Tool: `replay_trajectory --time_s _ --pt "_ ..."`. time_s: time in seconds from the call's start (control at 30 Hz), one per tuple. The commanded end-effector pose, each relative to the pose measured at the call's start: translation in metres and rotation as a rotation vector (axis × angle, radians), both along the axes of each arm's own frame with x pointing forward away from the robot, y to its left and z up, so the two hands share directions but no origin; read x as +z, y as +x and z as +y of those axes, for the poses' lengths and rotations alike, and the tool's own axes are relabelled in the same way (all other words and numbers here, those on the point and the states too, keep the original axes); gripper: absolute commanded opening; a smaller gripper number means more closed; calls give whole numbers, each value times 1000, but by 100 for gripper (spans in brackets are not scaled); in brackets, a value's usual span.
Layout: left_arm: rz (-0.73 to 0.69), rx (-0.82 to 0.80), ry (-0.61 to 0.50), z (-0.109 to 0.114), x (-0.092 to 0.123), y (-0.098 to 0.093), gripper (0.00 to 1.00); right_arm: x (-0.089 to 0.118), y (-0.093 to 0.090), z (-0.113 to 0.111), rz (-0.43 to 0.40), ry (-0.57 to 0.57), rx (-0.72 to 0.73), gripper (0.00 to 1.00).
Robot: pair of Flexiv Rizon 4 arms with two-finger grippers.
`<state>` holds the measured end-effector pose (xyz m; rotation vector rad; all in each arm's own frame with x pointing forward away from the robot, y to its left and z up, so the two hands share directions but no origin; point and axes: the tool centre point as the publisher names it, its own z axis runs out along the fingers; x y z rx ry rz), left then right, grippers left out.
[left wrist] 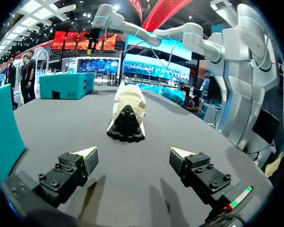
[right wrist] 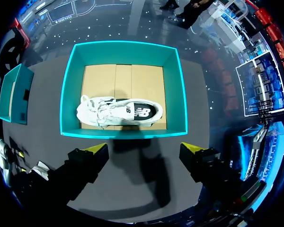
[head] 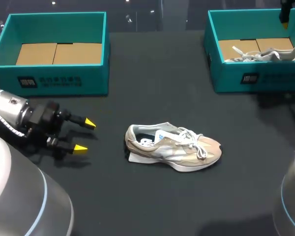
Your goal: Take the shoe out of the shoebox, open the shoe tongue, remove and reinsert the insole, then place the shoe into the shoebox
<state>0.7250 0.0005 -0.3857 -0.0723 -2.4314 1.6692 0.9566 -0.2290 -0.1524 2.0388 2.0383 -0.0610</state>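
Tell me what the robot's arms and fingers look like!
The left arm and right arm are rounded silver-grey tubes with light-blue rings. A thin cable loops along the right arm. The left gripper and right gripper are black, blocky and bolted, with pointed yellow tips.

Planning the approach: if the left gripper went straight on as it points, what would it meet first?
The left gripper would likely meet the heel of the beige shoe first; only bare table lies between.

Beige shoe on table, L fingers spread near heel
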Motion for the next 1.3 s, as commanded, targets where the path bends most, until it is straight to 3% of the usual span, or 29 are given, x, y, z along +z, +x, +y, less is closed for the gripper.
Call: replay_trajectory --time_s 0.03,0.23,0.67,0.93,1.3 --pt "-15 16 1 -9 -1 -3 100 0 0 0 1 1 0 100" --pt "-20 37 10 -23 -2 -1 100 0 0 0 1 1 0 100" --pt "-22 38 10 -24 -4 -1 100 0 0 0 1 1 0 100" --pt "-19 82 -48 -44 -15 -5 100 0 0 0 1 1 0 100" --pt "-35 141 -42 -69 -17 -3 100 0 0 0 1 1 0 100"
